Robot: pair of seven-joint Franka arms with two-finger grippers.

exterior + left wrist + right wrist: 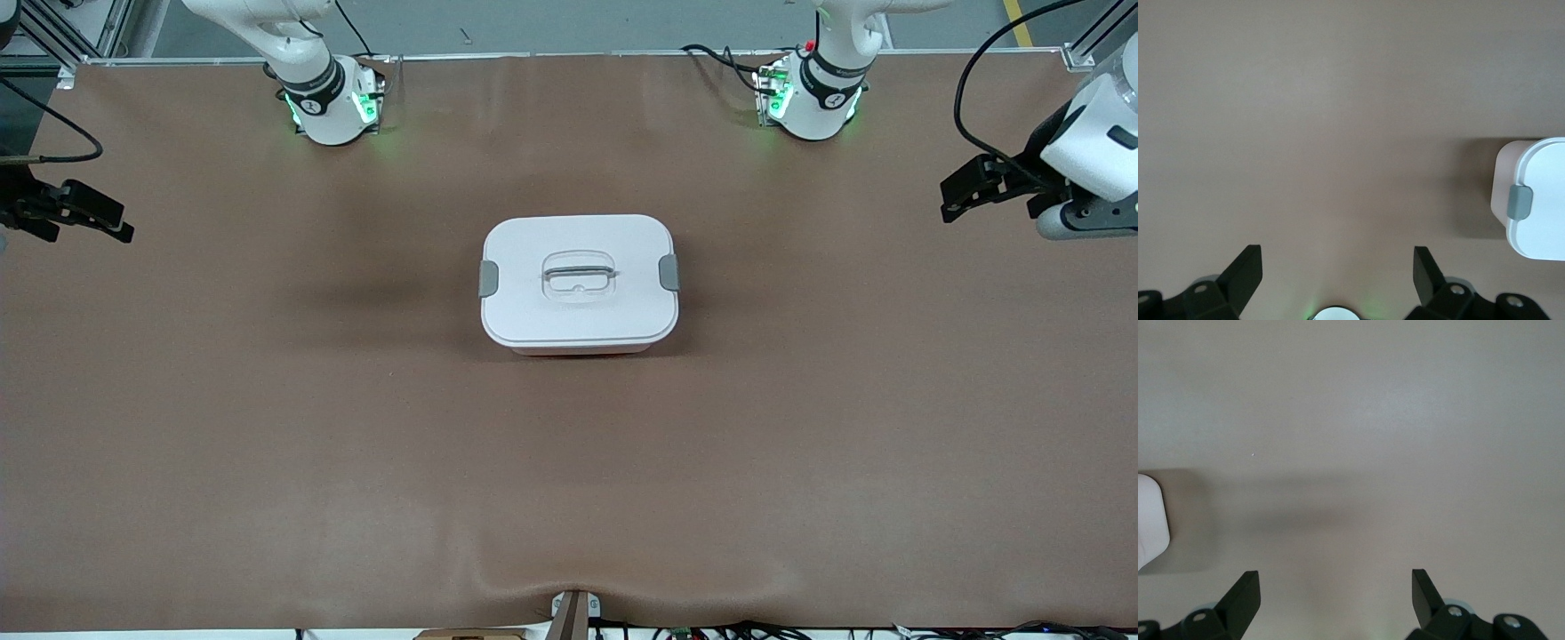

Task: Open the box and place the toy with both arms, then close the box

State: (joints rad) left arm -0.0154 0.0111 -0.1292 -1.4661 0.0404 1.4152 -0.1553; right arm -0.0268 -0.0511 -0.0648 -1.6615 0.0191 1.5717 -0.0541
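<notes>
The white box [579, 283] stands in the middle of the table with its lid on and a grey latch [488, 278] at each end. A recessed handle [579, 273] sits in the lid's top. The toy is out of view. My left gripper [949, 203] hangs open over the left arm's end of the table, apart from the box. In the left wrist view its fingers [1245, 270] are spread with nothing between them, and the box [1541, 200] shows at the edge. My right gripper [124, 222] hangs open over the right arm's end; the right wrist view shows only a box corner [1150, 520].
A brown mat [356, 427] covers the whole table. The two arm bases [333, 107] [809, 102] glow green at the edge farthest from the front camera. Cables [720, 58] run beside the left arm's base. A small bracket [573, 613] sits at the nearest table edge.
</notes>
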